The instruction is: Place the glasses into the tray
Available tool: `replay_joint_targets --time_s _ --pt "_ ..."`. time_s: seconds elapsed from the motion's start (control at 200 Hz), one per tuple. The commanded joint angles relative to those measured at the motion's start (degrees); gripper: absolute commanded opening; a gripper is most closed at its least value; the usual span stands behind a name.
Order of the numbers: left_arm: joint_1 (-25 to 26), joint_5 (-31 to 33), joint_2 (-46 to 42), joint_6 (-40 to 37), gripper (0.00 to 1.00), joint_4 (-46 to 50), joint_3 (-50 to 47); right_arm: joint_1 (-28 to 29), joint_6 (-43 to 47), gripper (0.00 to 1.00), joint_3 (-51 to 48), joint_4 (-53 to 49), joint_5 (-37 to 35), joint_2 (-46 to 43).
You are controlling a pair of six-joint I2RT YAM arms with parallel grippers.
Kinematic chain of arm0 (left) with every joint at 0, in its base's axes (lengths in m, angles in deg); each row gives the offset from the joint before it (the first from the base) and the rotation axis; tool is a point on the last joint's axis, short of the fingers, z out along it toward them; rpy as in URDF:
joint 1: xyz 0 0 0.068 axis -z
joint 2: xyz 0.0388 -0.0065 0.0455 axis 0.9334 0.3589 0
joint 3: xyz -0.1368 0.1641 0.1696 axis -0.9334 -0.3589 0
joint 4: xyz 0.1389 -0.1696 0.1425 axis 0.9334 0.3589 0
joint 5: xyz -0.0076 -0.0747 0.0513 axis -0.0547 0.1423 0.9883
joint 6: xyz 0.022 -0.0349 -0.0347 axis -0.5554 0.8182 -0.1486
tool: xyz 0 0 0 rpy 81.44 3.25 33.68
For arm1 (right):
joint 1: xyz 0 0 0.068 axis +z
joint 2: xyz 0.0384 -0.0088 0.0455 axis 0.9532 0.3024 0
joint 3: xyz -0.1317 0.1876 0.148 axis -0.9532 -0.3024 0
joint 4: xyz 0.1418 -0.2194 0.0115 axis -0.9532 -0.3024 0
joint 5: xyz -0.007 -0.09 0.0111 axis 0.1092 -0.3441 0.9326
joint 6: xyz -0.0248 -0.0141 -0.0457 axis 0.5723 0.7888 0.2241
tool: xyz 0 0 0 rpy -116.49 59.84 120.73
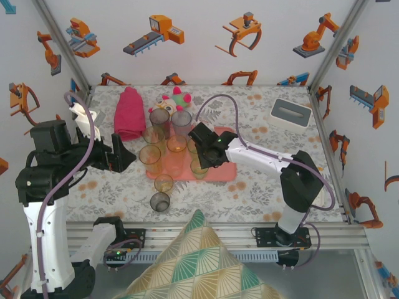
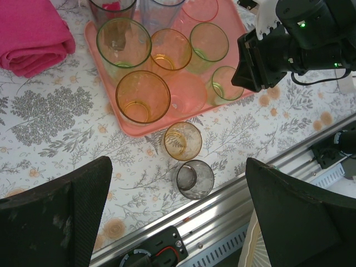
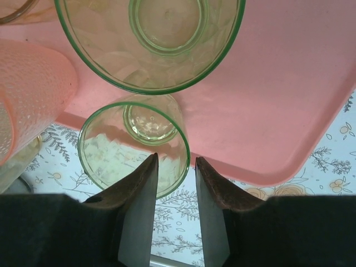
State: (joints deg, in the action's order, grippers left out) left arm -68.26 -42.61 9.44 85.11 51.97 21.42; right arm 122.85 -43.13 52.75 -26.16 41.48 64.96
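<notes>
Mostly done: most glasses (image 2: 142, 95) stood in the tray (image 1: 219, 173). An amber glass (image 2: 182, 141) and a grey glass (image 2: 194, 179) stood off it on the counter (image 1: 262, 193), just past the near rim, the grey one close to the front edge. The right hand (image 3: 175, 161) sat part-open astride the rim of a small green glass (image 3: 133, 147) at the middle of the tray's near edge. The left hand (image 2: 178, 222) was wide open and empty. The tray's right side had bare floor.
</notes>
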Motion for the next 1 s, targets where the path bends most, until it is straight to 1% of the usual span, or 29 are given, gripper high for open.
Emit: replay_joint_targets --time_s 0.0,0.16,0.3,0.431,0.531,0.651,0.731,0.791,0.891,0.996 --pt "-0.36 -1.04 0.26 0.52 0.97 -0.99 0.86 0.35 0.4 0.35 -0.52 -2.01 -1.91 -3.97" --pt "-0.36 -1.13 0.69 0.59 0.97 -0.96 1.47 0.41 0.53 0.35 -0.57 -3.45 -2.81 -8.38" --pt "-0.36 -1.13 0.76 0.45 0.97 -1.0 1.66 0.39 0.12 0.36 1.7 -6.6 -2.56 -10.61" --pt "-0.36 -0.57 0.31 0.74 0.97 -1.19 1.44 1.84 -1.55 0.36 2.72 -7.28 -1.62 -12.33" --pt "-0.36 0.69 -0.08 0.81 0.97 -1.33 1.26 4.35 -3.2 0.36 4.06 -8.35 -2.25 -12.32" --pt "-0.36 2.51 -0.13 1.46 0.97 -1.76 1.52 8.77 -5.7 0.36 5.89 -8.82 -3.36 -10.97" --pt "-0.36 3.33 -0.17 1.92 0.97 -2.04 1.92 11.79 -7.89 0.36 6.57 -7.9 -3.37 -9.83" --pt "-0.36 3.91 -0.27 2.24 0.97 -2.13 2.17 14.32 -9.64 0.37 7.17 -7.79 -4.77 -9.0" --pt "-0.36 4.83 -0.48 2.84 0.97 -2.44 2.28 18.44 -12.22 0.37 6.81 -4.56 -4.53 -7.75" --pt "-0.91 6.06 -0.71 4.11 0.97 -2.73 2.49 21.56 -14.86 0.37 7.66 -4.91 -5.99 -5.12"
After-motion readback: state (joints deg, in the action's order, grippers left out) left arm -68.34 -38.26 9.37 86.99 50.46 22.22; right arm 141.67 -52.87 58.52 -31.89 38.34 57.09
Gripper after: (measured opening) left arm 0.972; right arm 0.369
